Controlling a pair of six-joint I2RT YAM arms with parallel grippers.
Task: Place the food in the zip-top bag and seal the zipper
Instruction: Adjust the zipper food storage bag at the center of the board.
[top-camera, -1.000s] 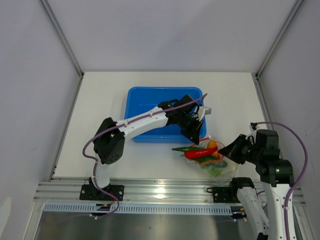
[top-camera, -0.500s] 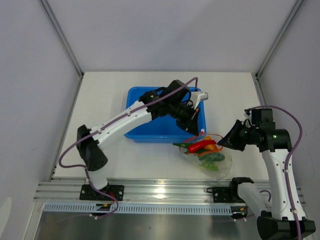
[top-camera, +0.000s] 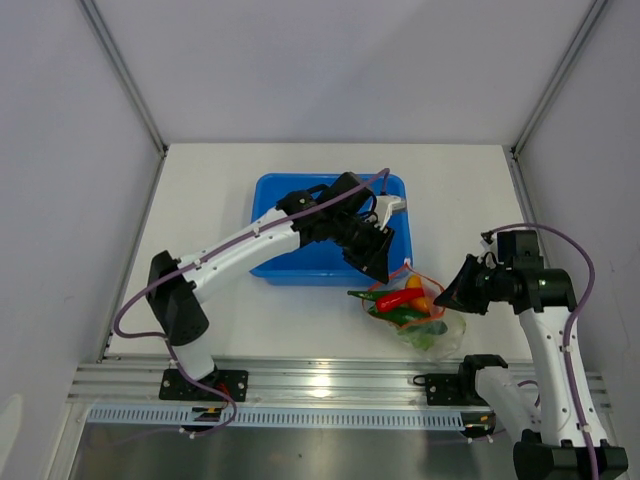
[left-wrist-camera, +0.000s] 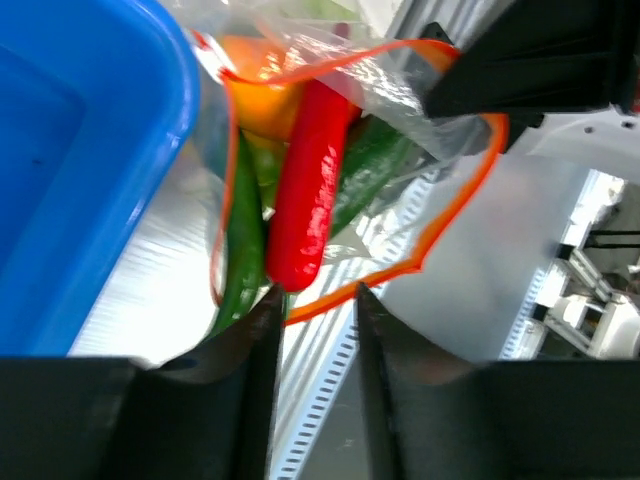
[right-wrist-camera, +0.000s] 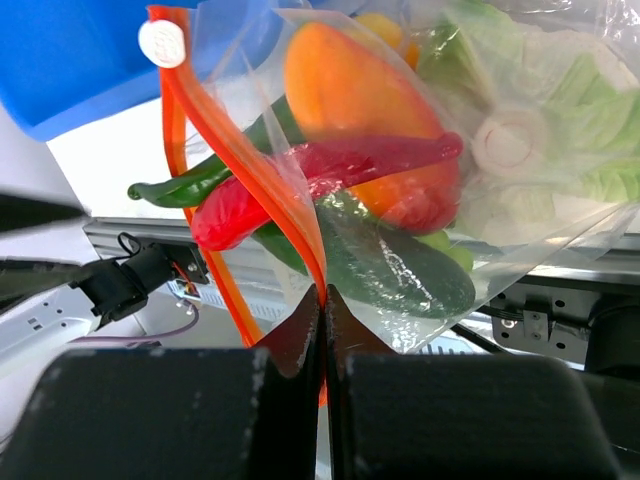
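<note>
Two changes: left tool (left-wrist-camera: 316, 296) has let go, its jaws now parted with the zipper (left-wrist-camera: 460, 205) just off its tips, and the zip-top bag (top-camera: 440, 330) hangs lower beside the blue tub (top-camera: 300, 200). Right tool (right-wrist-camera: 323, 300) stays pinched on the zipper. Red chili (left-wrist-camera: 305, 190) still crosses the open mouth, so I'd tuck it in before sealing

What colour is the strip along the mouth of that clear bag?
Orange-red; the strip shows best in the right wrist view.
</note>
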